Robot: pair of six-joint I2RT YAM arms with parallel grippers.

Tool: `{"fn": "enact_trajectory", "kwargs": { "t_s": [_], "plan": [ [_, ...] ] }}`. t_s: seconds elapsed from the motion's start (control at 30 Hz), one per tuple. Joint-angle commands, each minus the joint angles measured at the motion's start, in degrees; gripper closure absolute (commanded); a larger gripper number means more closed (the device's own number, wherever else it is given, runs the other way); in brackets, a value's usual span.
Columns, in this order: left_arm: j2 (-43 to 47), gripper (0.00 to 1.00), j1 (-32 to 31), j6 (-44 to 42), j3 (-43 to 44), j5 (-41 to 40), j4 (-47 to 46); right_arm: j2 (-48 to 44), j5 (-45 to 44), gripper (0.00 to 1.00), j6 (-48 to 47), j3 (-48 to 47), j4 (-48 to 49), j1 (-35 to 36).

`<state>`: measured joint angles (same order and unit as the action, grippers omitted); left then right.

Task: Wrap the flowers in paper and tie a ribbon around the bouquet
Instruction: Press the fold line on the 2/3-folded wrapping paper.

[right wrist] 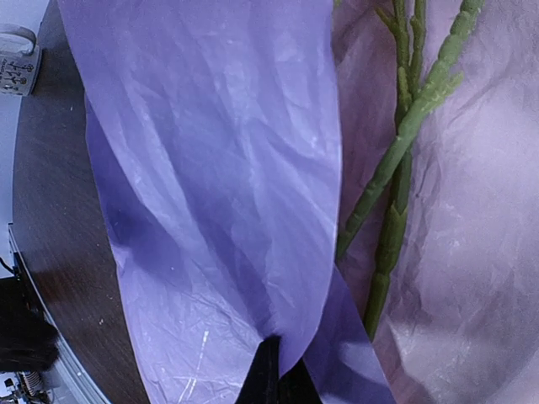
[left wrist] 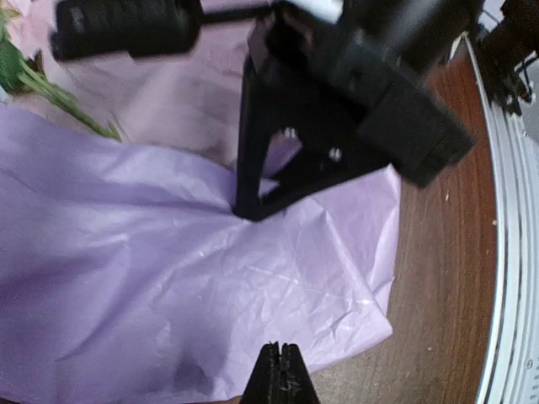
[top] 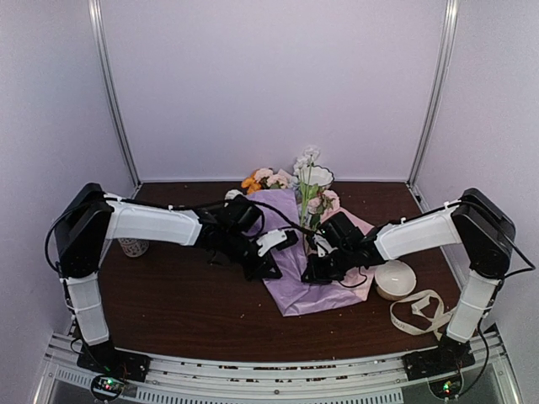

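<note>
- Paper [top: 295, 286] lies spread, lilac face up, under and between both sets of fingers. One lilac flap rises from the right gripper [right wrist: 271, 370], whose jaws are clenched on its fold. The pale pink side shows beyond that flap.
- Flowers [top: 307, 172] lie on the sheet, with their green stems [right wrist: 396, 168] just beyond the right fingertips, beside the lifted flap. The blooms sit at the sheet's far end, well past both grippers.
- Ribbon [top: 418, 311] lies loose on the table, outboard of the right fingers and apart from the paper, untouched.
- Left gripper [left wrist: 280, 370] is closed tight at the sheet's left edge, facing the right fingers across the lilac surface. I cannot tell whether any paper is caught between its tips.
- Step in hand, as I judge it, is wrapping: the first flap is being drawn over the stems, and no cone is formed yet.
- Next move likely calls for carrying the flap across the stems without tearing the thin sheet, while the other side is held down.
- Writing: no brand, label or legible text shows in any view.
</note>
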<state>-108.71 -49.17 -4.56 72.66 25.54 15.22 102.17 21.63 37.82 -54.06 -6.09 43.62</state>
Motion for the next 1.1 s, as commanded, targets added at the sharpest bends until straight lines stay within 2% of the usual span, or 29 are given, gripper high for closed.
{"fn": "enact_trajectory", "kwargs": {
  "t_s": [0.0, 0.17, 0.37, 0.8, 0.93, 1.07],
  "plan": [
    [-5.9, 0.99, 1.9, -9.1, 3.6, -3.4, 11.0, 0.8, 0.0, 1.00, 0.4, -0.4, 1.4, -0.3],
    [-11.9, 1.00, 2.2, -9.1, 8.7, -6.9, 15.0, 0.4, 0.5, 1.00, 1.3, 0.7, 3.4, -0.3],
    [-10.9, 1.00, 5.1, -3.7, 6.2, -6.6, 11.5, 0.4, 1.0, 1.00, 1.0, 0.9, 3.0, -0.2],
    [-12.1, 0.99, 20.4, 12.8, 7.8, -10.9, 0.6, 1.1, 1.6, 1.00, 0.3, 0.6, 2.2, -0.2],
    [-11.5, 0.99, 22.7, 13.3, 7.9, -10.5, 0.1, 1.3, 1.7, 1.00, 0.2, 0.4, 2.2, -0.3],
    [-5.9, 0.99, 18.8, 5.9, 4.0, -4.8, -3.9, 1.6, 1.8, 1.00, 0.2, 0.3, 2.2, -0.3]
  ]
}}
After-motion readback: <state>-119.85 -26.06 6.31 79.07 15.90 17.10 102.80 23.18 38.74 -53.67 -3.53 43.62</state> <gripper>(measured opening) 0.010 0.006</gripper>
